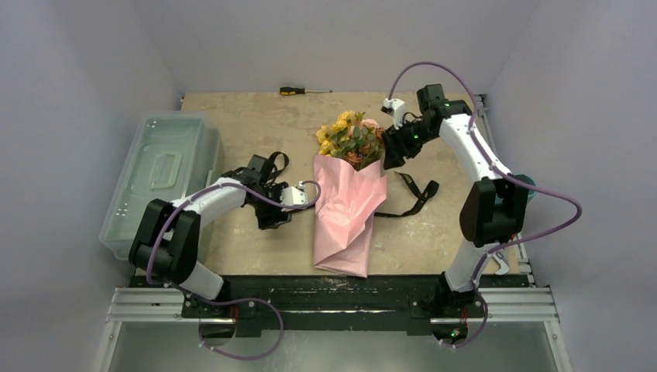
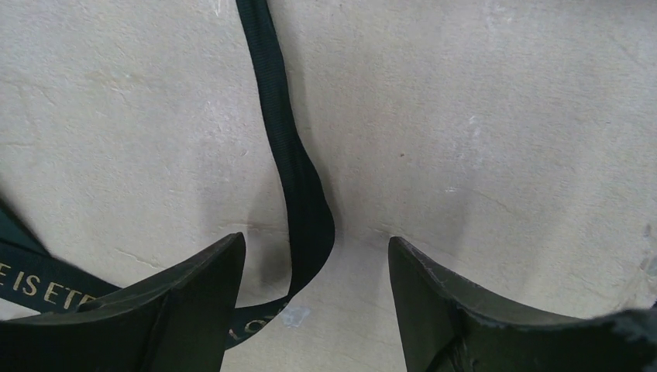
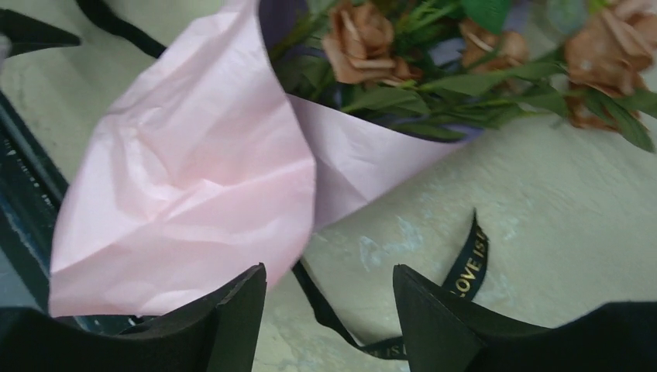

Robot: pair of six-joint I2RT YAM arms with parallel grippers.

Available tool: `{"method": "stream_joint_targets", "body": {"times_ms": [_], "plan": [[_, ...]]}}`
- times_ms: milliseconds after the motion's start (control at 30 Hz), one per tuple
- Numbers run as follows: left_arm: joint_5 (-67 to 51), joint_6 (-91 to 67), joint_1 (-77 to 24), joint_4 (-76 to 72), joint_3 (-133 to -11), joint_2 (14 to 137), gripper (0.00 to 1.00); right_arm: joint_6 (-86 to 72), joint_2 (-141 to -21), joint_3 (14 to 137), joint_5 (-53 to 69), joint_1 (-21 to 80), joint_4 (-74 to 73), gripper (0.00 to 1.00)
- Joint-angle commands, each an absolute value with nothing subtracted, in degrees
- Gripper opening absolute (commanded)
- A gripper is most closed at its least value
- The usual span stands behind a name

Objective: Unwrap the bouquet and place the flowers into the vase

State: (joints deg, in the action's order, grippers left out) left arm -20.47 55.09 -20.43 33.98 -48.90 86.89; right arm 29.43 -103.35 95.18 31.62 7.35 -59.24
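Beige tabletop (image 1: 248, 116), bouquet (image 1: 349, 203), ribbon (image 3: 470, 263) (gold "LOVE IS")

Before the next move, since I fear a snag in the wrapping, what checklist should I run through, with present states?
1. Black ribbon untied: ok, lies loose beside the bouquet.
2. Left gripper empty: ok, open above a ribbon strand.
3. Right gripper empty: ok, open beside the pink paper.
4. Flowers freed from the pink paper: not ok, it wraps them.
5. Vase mouth free: cannot tell, mostly hidden behind the right arm.
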Motion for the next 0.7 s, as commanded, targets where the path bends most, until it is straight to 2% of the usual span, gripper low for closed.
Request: {"method": "stream_joint_targets", "body": {"times_ms": [0,100,300,433,533,567,667], "plan": [[-17.48,56.39,-20.65,29.49,-48.16,87.95,0.66,27.6,-103.6,98.39,37.15,14.5,-59.55,0.67],[-16.28,56.58,-20.65,29.49,-48.02,87.67,0.62,26.78,-104.88,98.41,37.58,18.1,-58.42,0.71],[-16.11,55.45,-21.27,31.25,-48.81,87.45,0.42,25.72,-108.62,96.22,36.7,22.09,-53.44,0.73],[-17.26,52.34,-21.36,30.57,-48.69,86.21,0.25,26.77,-111.33,94.53,34.65,23.3,-52.59,0.73],[-18.08,48.36,-21.36,29.46,-49.1,84.69,0.03,27.52,-112.49,93.32,33.13,23.79,-52.03,0.72],[-18.23,46.43,-21.29,29.09,-49.56,84.16,0.0,27.58,-112.83,92.91,32.75,23.88,-51.69,0.72],[-19.95,41.08,-21.14,28.78,-51.8,82.43,0.0,27.93,-113.57,91.64,31.49,24.19,-50.76,0.71]]}}
